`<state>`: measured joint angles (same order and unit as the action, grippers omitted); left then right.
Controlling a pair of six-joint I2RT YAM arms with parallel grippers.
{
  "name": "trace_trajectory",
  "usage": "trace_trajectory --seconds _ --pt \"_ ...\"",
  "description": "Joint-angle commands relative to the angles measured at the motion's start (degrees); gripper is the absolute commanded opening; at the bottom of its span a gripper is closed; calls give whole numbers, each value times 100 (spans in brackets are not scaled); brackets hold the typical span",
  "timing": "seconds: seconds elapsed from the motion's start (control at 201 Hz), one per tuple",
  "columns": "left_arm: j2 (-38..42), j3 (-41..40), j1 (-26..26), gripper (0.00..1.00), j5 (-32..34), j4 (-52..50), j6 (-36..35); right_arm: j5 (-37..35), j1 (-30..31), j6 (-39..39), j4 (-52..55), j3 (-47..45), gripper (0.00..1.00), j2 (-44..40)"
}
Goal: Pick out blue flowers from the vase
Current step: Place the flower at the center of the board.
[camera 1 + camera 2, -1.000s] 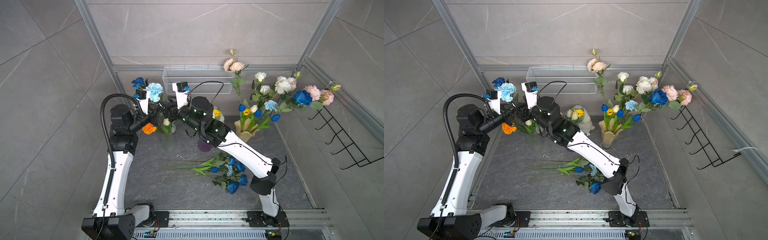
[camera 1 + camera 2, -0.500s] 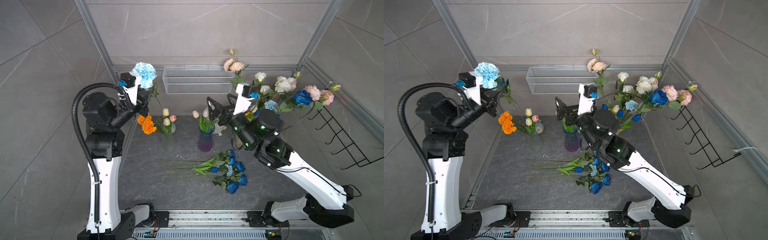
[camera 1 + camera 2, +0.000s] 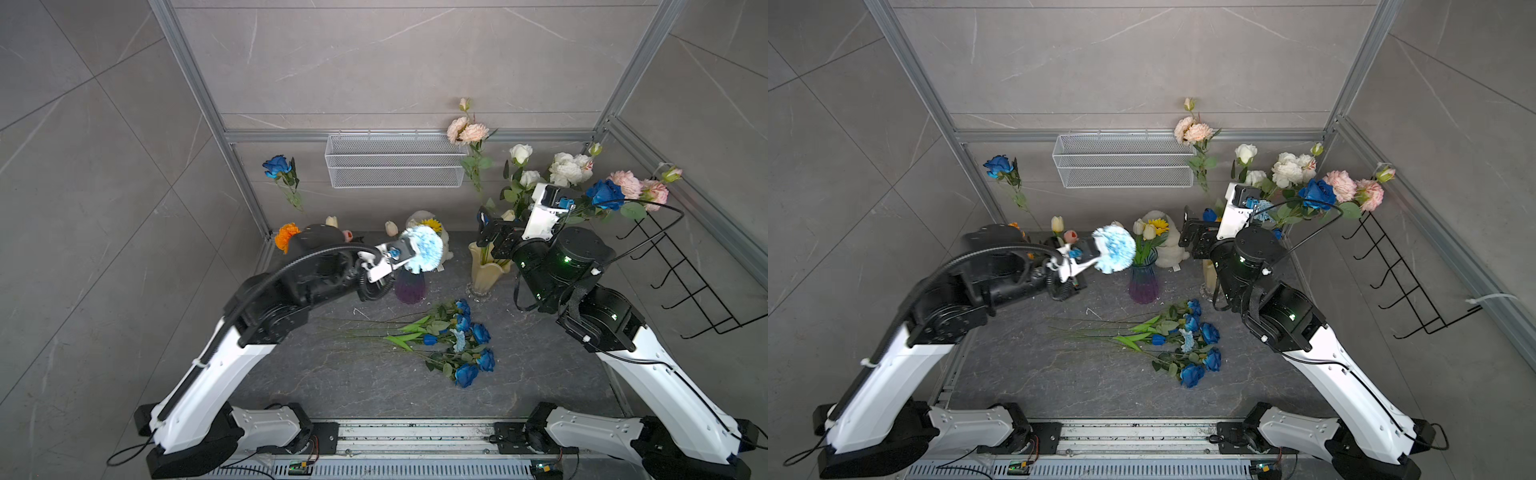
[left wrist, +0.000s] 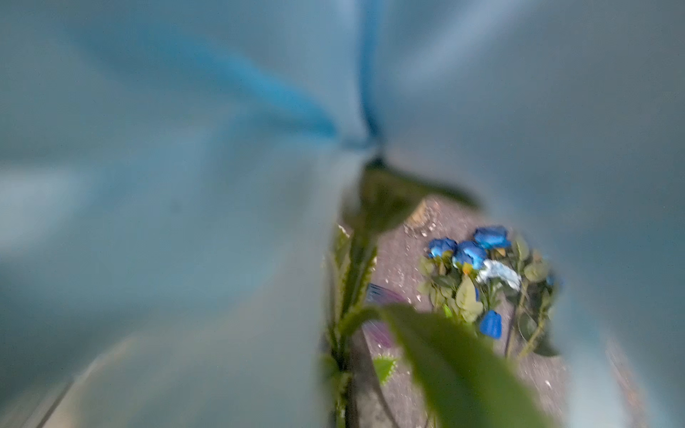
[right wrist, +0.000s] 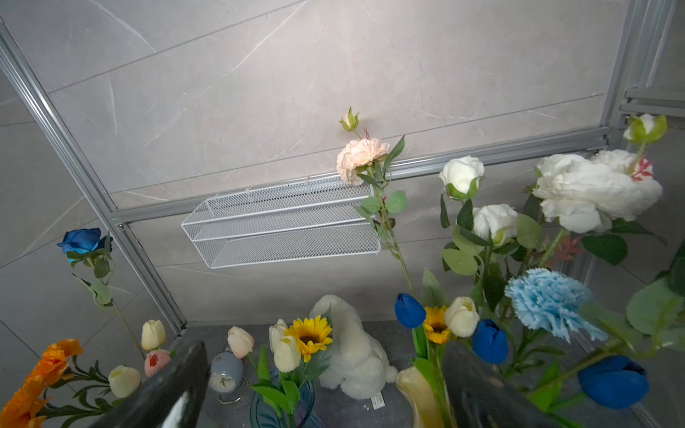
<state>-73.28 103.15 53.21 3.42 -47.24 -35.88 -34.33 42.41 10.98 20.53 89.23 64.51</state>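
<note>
Back-left corner of grey stone surface: tall deep-blue rose, not yet picked. Next, left gripper, jaws clamped on the stem of a ruffled pale sky-blue carnation, up beside purple glass vase; wrist view mostly petals. Mid-surface: heap of picked blue flowers, heads toward right edge. Likely step is drop-off: clear the vase, go low, lay stem along the heap, then release. Then right gripper, jaws wide apart, empty, at cream glass vase near back-right corner; aim for dark-blue tulip bud stem, not the sunflower.
</note>
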Motion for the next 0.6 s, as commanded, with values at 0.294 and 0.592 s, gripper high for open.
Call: trace_trajectory --seconds 0.294,0.592 --pt "-652 -1813 595 0 547 -585 324 -170 -310 244 820 -145 100 -518" --pt "-1440 -2980 564 0 653 573 215 274 -484 442 934 -134 100 -312"
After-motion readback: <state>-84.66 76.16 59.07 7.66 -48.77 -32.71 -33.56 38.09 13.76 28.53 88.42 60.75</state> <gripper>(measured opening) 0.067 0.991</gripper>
